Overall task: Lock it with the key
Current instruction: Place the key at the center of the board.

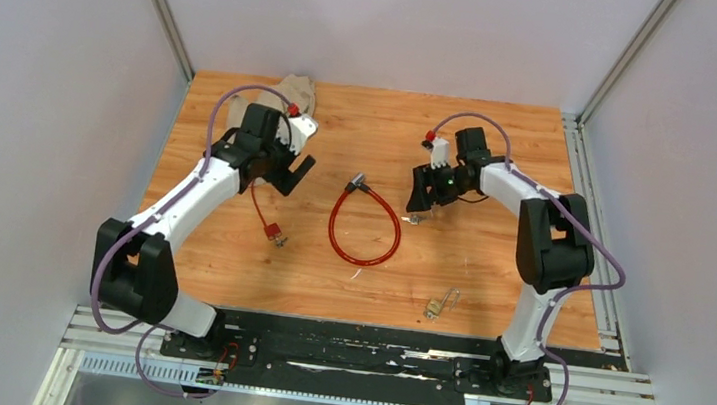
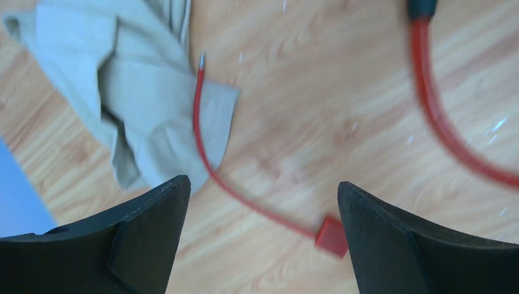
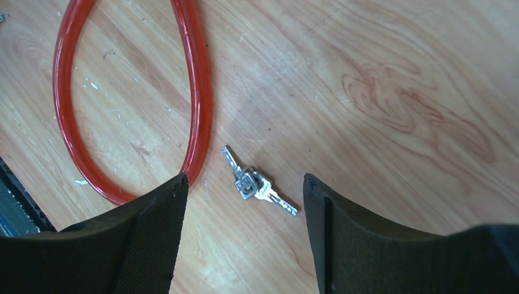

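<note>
Silver-grey key (image 3: pixel 251 182) on its small ring lies flat on the wood table (image 1: pixel 511 148), just right of the big red cable loop (image 3: pixel 197 79), not touching it. R gripper (image 3: pixel 246 181) hovers over the key, jaws wide apart, nothing held. L gripper (image 2: pixel 263 185), left of the loop, likewise wide & empty, above thin red cord (image 2: pixel 208 165) w/ tag.

no legible text, labels, numbers anywhere
</note>
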You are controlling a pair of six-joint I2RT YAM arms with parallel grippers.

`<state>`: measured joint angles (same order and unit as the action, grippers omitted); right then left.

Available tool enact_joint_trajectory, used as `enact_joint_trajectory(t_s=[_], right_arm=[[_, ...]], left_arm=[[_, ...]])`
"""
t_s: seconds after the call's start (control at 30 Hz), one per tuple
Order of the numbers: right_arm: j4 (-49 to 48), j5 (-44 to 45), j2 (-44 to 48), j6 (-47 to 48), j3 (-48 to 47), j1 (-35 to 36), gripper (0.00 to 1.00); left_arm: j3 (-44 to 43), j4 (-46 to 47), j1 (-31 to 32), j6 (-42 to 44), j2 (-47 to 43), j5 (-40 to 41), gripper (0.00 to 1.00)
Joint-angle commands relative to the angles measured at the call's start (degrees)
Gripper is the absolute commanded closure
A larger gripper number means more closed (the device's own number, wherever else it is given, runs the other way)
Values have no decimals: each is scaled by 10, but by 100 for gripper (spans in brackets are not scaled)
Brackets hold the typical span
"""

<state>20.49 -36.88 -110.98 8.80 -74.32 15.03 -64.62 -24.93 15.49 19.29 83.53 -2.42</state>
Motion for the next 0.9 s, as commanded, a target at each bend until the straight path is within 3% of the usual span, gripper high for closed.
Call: enact_joint_trajectory(t_s=[0.0, 0.13, 0.27, 0.43, 0.63, 0.87], right_arm=[[28, 32, 68, 31, -26, 5, 32], [39, 21, 104, 29, -33, 12, 31], [45, 26, 137, 26, -15, 23, 32], [52, 50, 166, 22, 9, 35, 31], [54, 17, 174, 7, 24, 38, 33], [54, -6, 163, -4, 23, 40, 36]], left_arm=[[26, -140, -30, 87, -7, 98, 5], [41, -119, -75, 61, 20, 128, 9], [34, -101, -107, 31, 52, 87, 15], [-12, -90, -117, -27, 131, 35, 24], [-54, -53, -121, -70, 205, 42, 37], [-86, -38, -126, -86, 250, 66, 44]])
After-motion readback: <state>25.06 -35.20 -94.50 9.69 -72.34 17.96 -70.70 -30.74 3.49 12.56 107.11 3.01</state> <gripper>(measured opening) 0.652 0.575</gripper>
